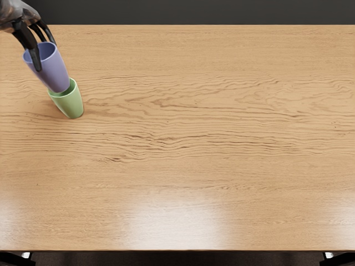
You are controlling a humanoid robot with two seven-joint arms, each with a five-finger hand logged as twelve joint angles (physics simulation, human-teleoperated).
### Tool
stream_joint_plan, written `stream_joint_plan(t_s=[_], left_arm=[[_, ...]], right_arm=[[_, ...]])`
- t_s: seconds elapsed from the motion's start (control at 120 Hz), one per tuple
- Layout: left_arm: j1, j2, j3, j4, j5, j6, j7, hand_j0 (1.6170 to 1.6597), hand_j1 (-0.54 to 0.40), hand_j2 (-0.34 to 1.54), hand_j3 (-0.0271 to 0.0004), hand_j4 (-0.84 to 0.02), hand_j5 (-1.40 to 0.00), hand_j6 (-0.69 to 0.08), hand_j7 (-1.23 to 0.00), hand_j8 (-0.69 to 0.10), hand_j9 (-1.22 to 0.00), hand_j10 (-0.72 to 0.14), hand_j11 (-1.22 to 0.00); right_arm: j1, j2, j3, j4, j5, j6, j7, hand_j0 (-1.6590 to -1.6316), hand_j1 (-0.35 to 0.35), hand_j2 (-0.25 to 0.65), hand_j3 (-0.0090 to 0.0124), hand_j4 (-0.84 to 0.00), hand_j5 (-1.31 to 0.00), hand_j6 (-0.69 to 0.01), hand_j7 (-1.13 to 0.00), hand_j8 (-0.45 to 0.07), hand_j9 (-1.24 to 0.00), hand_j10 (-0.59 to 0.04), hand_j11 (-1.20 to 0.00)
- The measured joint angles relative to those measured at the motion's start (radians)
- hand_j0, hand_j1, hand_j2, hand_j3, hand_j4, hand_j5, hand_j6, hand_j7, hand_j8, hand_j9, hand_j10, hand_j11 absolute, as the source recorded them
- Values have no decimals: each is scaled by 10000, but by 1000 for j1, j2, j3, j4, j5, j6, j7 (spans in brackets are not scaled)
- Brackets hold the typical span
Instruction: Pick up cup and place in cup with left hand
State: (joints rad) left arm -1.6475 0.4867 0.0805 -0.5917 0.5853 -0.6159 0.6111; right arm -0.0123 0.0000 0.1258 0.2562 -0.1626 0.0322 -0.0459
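The left hand [26, 34] grips the purple cup [54, 70] near its rim; the cup's base is at the green cup's [70, 103] mouth. The green cup stands on the wooden table [194, 138].

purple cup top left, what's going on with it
The robot's left hand has the purple cup by its rim, tilted, with its base at the mouth of the green cup, which stands on the table. It looks to be nesting one in the other, but this view doesn't settle whether the base is inside yet.
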Motion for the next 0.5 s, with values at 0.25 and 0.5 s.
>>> stream_joint_plan(t_s=[0.25,0.5], left_arm=[[2,-29,1,45,0,0,0,16554,-2659,9702,0,-5090,-9973,-3377,-9433,-3544,-9650,-5520,-9446],[18,-31,2,67,1,-1,0,16532,-3638,11527,0,-5400,-10062,-3540,-9612,-3590,-9723,-5479,-9560]], right_arm=[[0,0,0,0,0,0,0,-16581,-3202,-49,0,-237,-311,-236,-311,-237,-311,-238,-311],[0,0,0,0,0,0,0,-16581,-3202,-49,0,-237,-311,-237,-311,-237,-311,-238,-311]])
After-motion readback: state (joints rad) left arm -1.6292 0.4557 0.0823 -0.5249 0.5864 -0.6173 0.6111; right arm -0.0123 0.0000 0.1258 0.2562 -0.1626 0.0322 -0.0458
